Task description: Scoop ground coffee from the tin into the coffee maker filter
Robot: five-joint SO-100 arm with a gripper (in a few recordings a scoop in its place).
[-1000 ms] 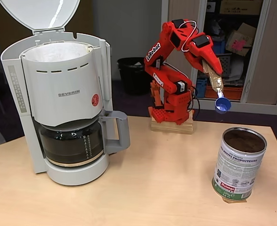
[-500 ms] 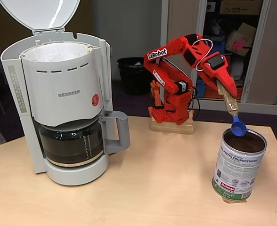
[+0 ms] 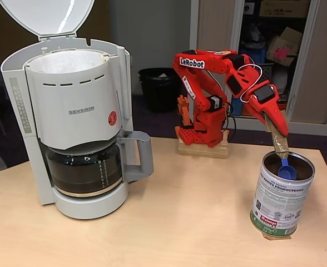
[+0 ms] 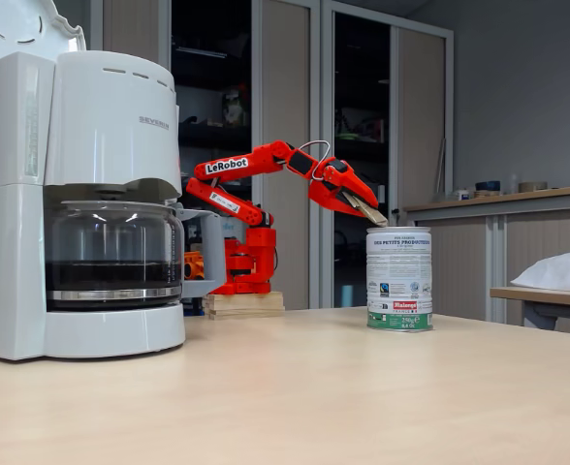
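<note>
On the right of the table stands the tin (image 3: 281, 194), shiny metal with a white label, and dark ground coffee (image 3: 273, 163) shows inside it. My red gripper (image 3: 277, 133) is shut on the tan handle of a blue scoop (image 3: 286, 169), whose bowl sits inside the tin's mouth on the coffee. From the side, in the other fixed view, the gripper (image 4: 365, 209) slants down to the rim of the tin (image 4: 398, 279). The white paper filter (image 3: 69, 59) lines the pale basket (image 3: 72, 97) of the SEVERIN machine at the left, whose lid (image 3: 46, 15) is up.
The dark glass carafe (image 3: 84, 168) sits under the basket. My arm's base rests on a wooden block (image 3: 202, 149) at the table's back edge. Between machine and tin lies bare tabletop (image 3: 191, 211). A black bin (image 3: 157, 86) and cluttered shelves stand behind the table.
The arm has stretched forward and down: the scoop went from hanging behind the tin, to its rim, to inside the tin now.
</note>
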